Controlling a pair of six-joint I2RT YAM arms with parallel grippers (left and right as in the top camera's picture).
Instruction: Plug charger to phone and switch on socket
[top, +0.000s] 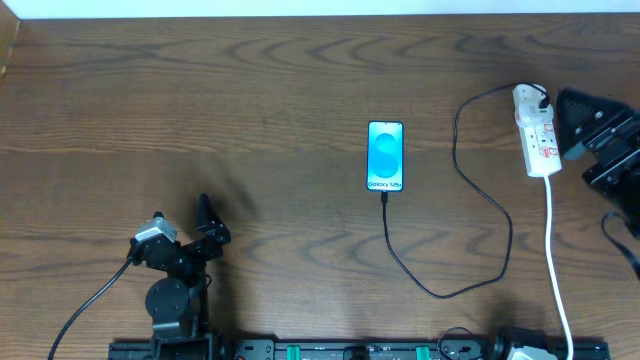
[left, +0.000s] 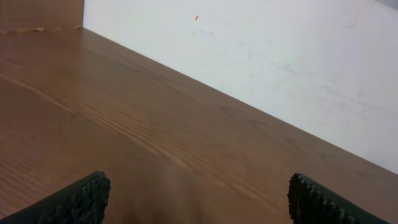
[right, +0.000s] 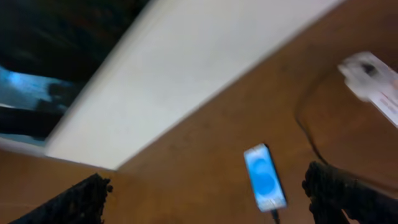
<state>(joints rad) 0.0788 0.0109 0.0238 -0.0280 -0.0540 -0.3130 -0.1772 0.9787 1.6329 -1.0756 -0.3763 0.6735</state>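
Phone cabled to socket; both grippers empty.
Phone (top: 386, 156) lies mid-way across the table (top: 250, 100); charger (top: 470, 270) runs from its near edge to the socket (top: 536, 135) at right. Left gripper (left: 199, 199) and right gripper (right: 208, 193) stand wide, holding nothing.

I see a dark brown wood-grain table (top: 250, 90), with a plain white wall (left: 261, 56) along its far edge.
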